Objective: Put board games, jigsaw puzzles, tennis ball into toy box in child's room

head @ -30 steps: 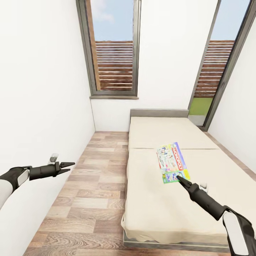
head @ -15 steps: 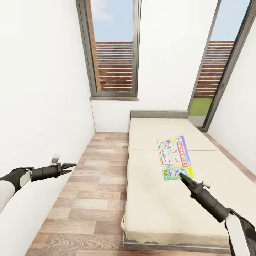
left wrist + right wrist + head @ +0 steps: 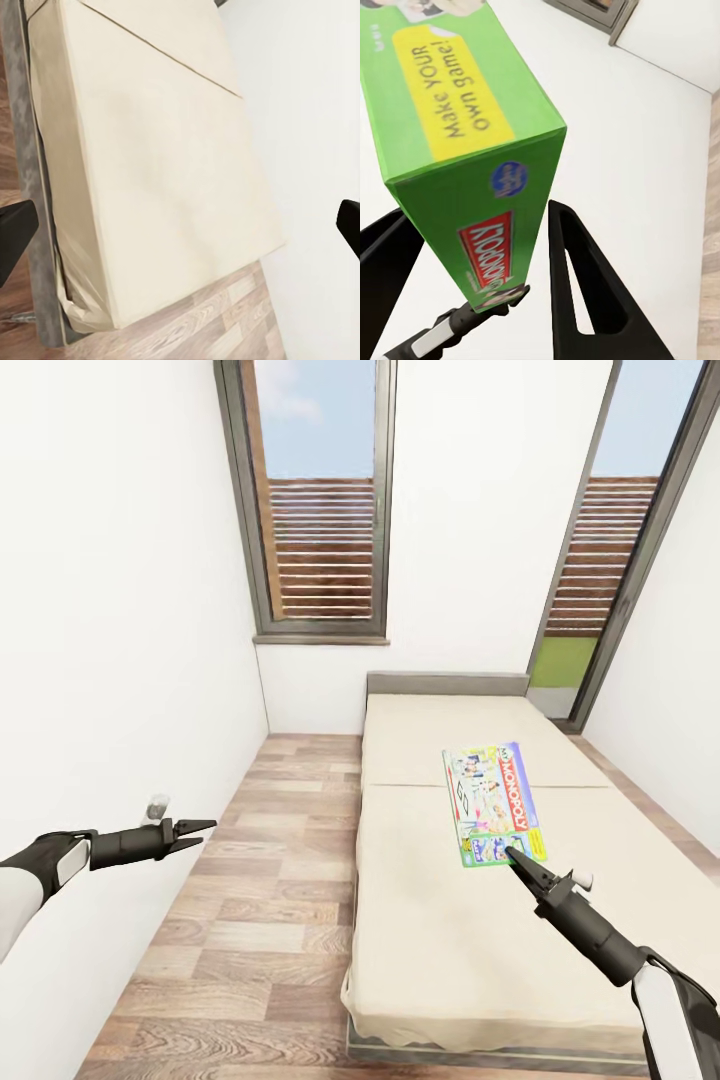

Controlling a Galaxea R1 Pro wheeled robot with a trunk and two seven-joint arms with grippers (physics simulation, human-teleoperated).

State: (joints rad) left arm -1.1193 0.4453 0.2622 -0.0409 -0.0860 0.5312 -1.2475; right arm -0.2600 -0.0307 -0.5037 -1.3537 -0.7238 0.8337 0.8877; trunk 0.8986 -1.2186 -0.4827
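Since the earlier frames, our right gripper [image 3: 512,854] has raised the near end of the Monopoly board game [image 3: 492,802], which has shifted slightly on the bed [image 3: 450,920]. Our right fingers [image 3: 585,292] are spread on either side of the box's near edge, one finger close against it. Our left gripper [image 3: 200,828] hangs over the wood floor [image 3: 270,880] with its fingers parted, holding nothing.
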